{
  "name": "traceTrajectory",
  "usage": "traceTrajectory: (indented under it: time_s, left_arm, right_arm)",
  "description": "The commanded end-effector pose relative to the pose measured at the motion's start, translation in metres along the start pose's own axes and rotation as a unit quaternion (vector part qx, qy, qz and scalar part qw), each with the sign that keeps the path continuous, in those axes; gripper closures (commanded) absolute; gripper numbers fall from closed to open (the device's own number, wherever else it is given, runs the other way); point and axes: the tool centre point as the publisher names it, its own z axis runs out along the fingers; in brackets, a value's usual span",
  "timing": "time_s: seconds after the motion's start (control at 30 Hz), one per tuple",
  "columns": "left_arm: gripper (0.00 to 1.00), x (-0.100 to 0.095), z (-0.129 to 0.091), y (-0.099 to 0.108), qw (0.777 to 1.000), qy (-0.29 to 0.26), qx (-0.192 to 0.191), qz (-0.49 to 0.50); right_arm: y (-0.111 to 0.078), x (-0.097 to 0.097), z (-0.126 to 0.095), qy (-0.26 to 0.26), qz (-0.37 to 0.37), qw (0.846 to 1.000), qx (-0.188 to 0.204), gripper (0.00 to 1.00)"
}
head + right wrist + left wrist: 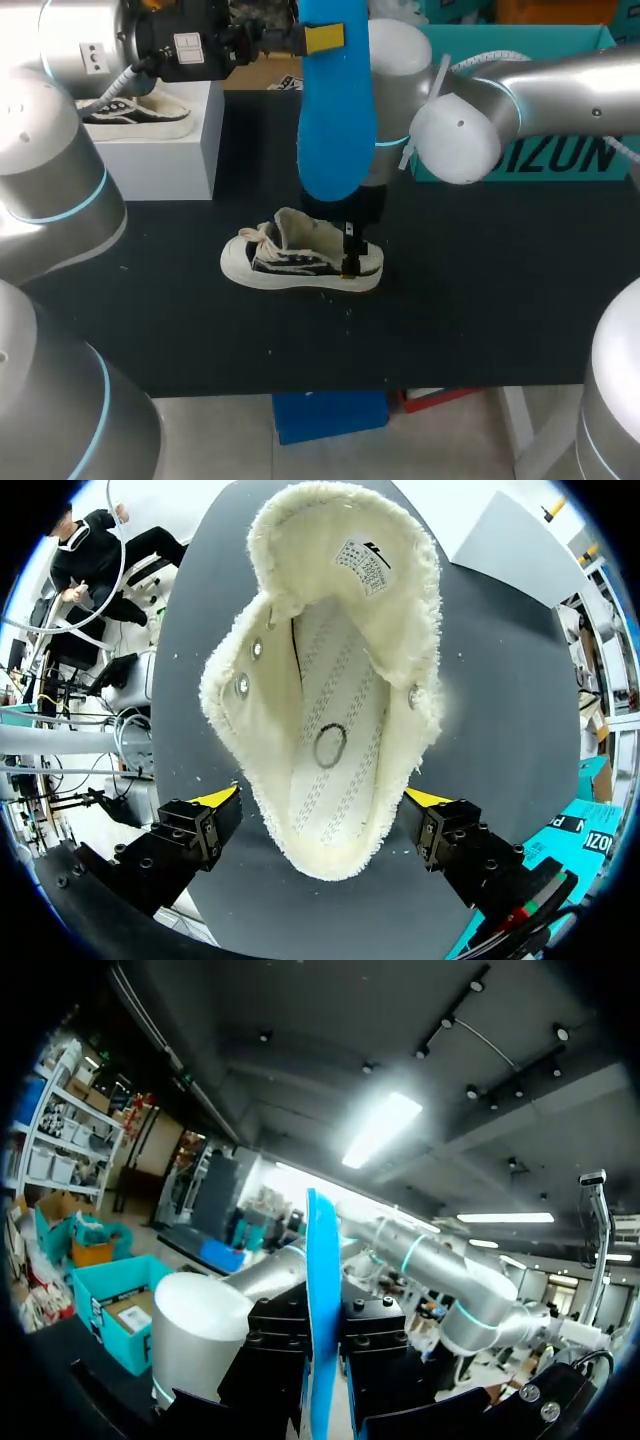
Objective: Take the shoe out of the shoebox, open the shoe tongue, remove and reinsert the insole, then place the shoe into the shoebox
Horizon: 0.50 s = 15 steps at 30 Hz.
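Observation:
A cream canvas shoe (300, 255) with dark side stripes stands on the black table, toe to the left, its tongue folded open. High above it my left gripper (322, 38) is shut on the top end of a blue insole (337, 110), which hangs straight down. The left wrist view shows the insole (322, 1320) edge-on between the black jaw blocks. My right gripper (352, 252) is open at the shoe's heel. In the right wrist view its yellow fingertips (220, 798) stand on either side of the heel, above the shoe (330, 710), whose bare inner sole is visible.
A white shoebox (170, 150) stands at the back left with a second shoe (130, 110) in it. A teal box (560, 150) stands at the back right behind my right arm. The table's front edge runs well below the shoe.

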Motion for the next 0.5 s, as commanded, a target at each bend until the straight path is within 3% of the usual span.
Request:
traceTrajectory:
  time_s: [0.03,0.3,0.5]
  left_arm:
    - [1.0,0.0001,0.0012,0.001,1.0,-0.001,0.001,0.0]
    - [1.0,0.0001,0.0012,0.001,1.0,-0.001,0.001,0.0]
    - [1.0,0.0001,0.0012,0.001,1.0,-0.001,0.001,0.0]
  right_arm:
    - [0.004,-0.0002,0.0005,0.0,0.002,1.0,0.028,0.0]
    - [0.0023,0.0012,0.002,-0.006,0.004,1.0,0.014,0.0]
    - [-0.0012,-0.0001,-0.0008,-0.021,-0.017,0.995,-0.091,0.0]
